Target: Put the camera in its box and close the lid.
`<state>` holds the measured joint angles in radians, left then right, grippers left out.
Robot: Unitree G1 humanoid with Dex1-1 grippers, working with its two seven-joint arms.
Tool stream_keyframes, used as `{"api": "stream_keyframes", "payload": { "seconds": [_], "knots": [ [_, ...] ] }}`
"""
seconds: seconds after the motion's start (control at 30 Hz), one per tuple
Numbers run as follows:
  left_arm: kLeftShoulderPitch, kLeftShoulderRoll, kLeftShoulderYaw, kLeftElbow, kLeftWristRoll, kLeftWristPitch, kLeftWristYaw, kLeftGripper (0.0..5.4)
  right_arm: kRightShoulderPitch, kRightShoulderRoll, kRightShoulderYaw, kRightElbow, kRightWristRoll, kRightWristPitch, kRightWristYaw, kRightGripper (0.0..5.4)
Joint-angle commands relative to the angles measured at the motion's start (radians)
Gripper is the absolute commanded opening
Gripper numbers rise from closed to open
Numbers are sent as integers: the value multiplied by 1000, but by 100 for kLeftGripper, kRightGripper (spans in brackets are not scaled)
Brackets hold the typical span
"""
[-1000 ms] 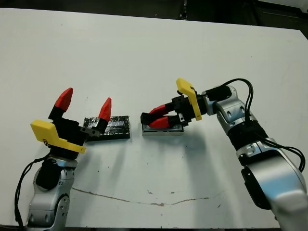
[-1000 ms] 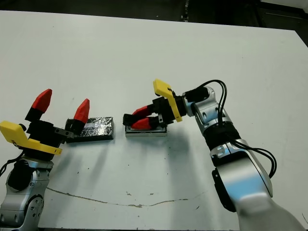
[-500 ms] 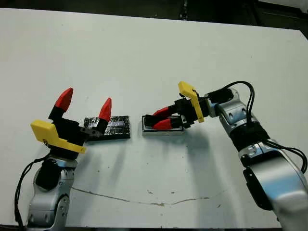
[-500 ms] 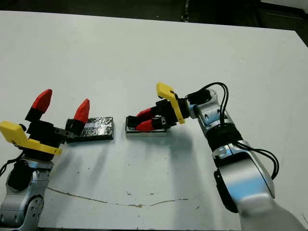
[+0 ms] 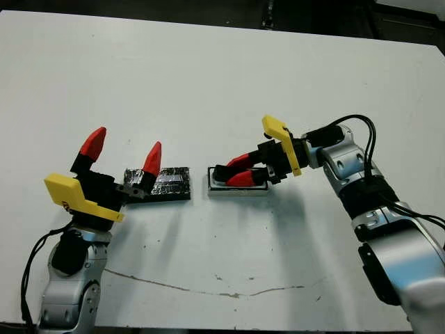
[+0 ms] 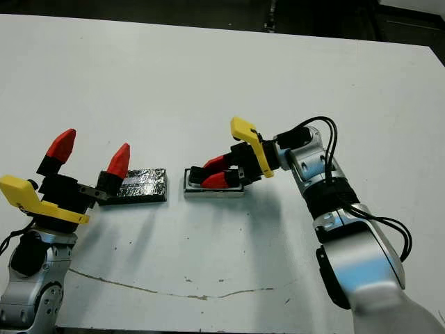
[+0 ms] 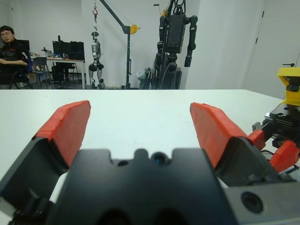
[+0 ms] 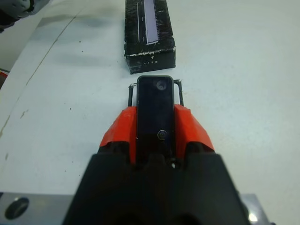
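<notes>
The left gripper [image 5: 122, 157] hovers nearest, red fingers spread, empty; just beyond lies the glossy black crinkly lid [image 5: 167, 183], not yet fitted; further, the right gripper [image 8: 156, 129] clamps the flat black camera [image 8: 155, 110] over the shallow black-rimmed box [image 5: 237, 188], apparently unreleased.

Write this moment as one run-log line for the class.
right pincer: shut on camera, over box | left pincer: open, idle by lid | lid: off, left of box
</notes>
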<state>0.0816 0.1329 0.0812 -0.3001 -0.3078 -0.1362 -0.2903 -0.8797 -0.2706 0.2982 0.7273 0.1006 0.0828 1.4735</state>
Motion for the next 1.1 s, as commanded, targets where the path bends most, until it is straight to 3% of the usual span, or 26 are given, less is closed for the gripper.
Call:
{"api": "stream_keyframes", "payload": {
  "seconds": [0.03,0.2,0.6,0.87,1.03,1.1],
  "knots": [
    [19,1,2,-4,6,0,1,540,7,-90,13,19,-55,21,1,165],
    [19,1,1,-4,15,-5,4,540,-5,-86,30,42,-60,-32,37,240],
    [18,1,1,-6,2,4,1,540,5,-94,25,-7,-51,-70,37,399],
    [20,3,2,-3,10,-4,2,540,51,-162,-70,-179,40,71,32,518],
    [9,50,24,-9,13,-1,-27,540,220,-200,-284,-484,206,301,-175,539],
    [-8,107,44,-12,-3,16,-73,540,349,-182,-389,-635,258,322,-312,539]
  ]
}}
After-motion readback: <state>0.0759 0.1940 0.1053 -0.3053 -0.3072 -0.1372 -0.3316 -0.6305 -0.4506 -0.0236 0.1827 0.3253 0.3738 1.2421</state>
